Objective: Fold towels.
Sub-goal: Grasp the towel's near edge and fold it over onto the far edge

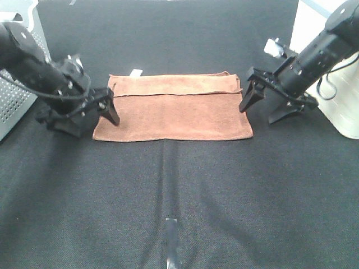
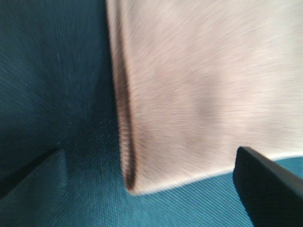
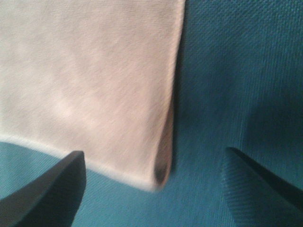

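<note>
Nearest me, low in the exterior high view, the dark woven table covering [image 1: 179, 196] was bare apart from a thin pale streak [image 1: 170, 241] I could not identify. Above it, at the middle of the frame, the reddish-brown rectangular terry-cloth towel [image 1: 174, 115] lay flat, long side across the picture. It looked already doubled once, with a narrower band showing along its upper edge. The left gripper [image 1: 92, 120] stood at the towel's left short edge and the right gripper [image 1: 265, 107] at its right short edge. Both were spread wide and held nothing. Each wrist view, though blurred, showed the black fingers well apart with a towel corner and its thick, layered-looking edge lying between them, not yet pinched. I judged the step in hand to be taking hold of both ends for the next fold. To do it well I would bring the two arms down together, slide one finger under every layer at each corner, and close only on towel, never on the table covering. I would match the grip points so the lift stayed level and the cloth lightly taut. Farther up, the small white tag [image 1: 134, 72] marked the far edge. Beyond stood a perforated grey metal box [image 1: 11, 103] at the left and a white container [image 1: 342, 112] at the right.
</note>
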Robot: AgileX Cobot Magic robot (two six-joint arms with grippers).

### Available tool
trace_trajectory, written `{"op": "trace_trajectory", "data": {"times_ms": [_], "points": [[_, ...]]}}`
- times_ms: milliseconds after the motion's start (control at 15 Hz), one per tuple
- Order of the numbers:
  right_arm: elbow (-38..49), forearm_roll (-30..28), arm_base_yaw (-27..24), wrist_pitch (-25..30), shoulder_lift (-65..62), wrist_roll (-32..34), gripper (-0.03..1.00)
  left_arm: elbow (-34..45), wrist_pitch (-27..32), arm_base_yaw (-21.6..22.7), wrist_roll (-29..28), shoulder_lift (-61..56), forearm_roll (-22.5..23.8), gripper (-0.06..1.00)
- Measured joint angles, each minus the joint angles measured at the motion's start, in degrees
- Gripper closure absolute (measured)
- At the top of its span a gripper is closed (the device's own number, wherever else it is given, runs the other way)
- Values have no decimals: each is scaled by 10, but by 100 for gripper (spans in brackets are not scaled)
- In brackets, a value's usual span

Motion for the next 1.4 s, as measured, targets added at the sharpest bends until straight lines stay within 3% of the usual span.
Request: {"op": "trace_trajectory", "data": {"times_ms": [133,267,400,600,667,933,1400], "points": [[0,19,1,-5,20,-17,26,-3,-10,0,0,9,-21,8],[-1,32,6,-11,36,-36,33,-5,-14,0,17,16,-54,20],[-1,42,22,-25,43,-37,47,-5,-17,-7,48,26,-87,42],[-1,42,22,-36,49,-10,85,-3,-9,-13,58,32,-89,83],[-1,42,22,-33,50,-5,95,-3,-6,-13,58,33,-81,92],[15,41,22,-2,29,13,97,14,37,-13,58,1,-17,93],[172,42,24,-22,-78,7,97,162,32,-14,58,-92,-7,93]]}}
